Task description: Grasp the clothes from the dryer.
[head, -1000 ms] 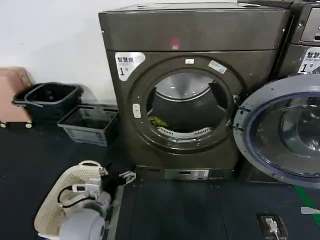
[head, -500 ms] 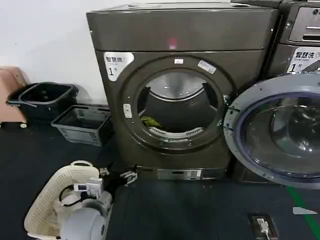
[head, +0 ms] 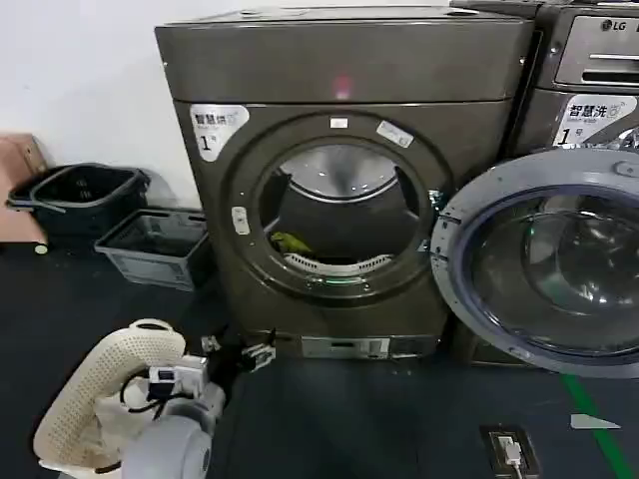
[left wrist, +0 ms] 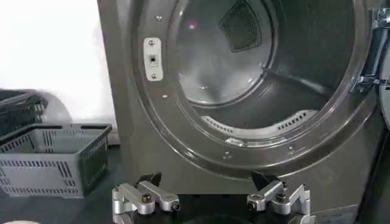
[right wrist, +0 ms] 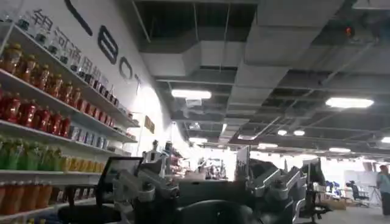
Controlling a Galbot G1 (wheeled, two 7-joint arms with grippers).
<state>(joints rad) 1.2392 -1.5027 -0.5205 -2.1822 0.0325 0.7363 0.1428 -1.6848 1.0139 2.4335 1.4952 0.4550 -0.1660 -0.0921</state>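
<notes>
Left gripper [head: 243, 351] low before the dryer [head: 339, 180], fingers spread apart and empty, clothes [head: 291, 242] above and beyond it inside the drum, low behind its front lip, door [head: 539, 264] swung open, right gripper [right wrist: 210, 185] apart, aimed at a ceiling.

Dryer [head: 349, 70] in smooth, semi-gloss bronze-grey metal with a polished steel drum [left wrist: 244, 73], holding soft yellow-green cloth clothes [head: 291, 242]; glossy glass door [head: 549, 269]; matt grey plastic crate [head: 155, 244]; left tool [left wrist: 210, 198] of bare bright metal.
</notes>
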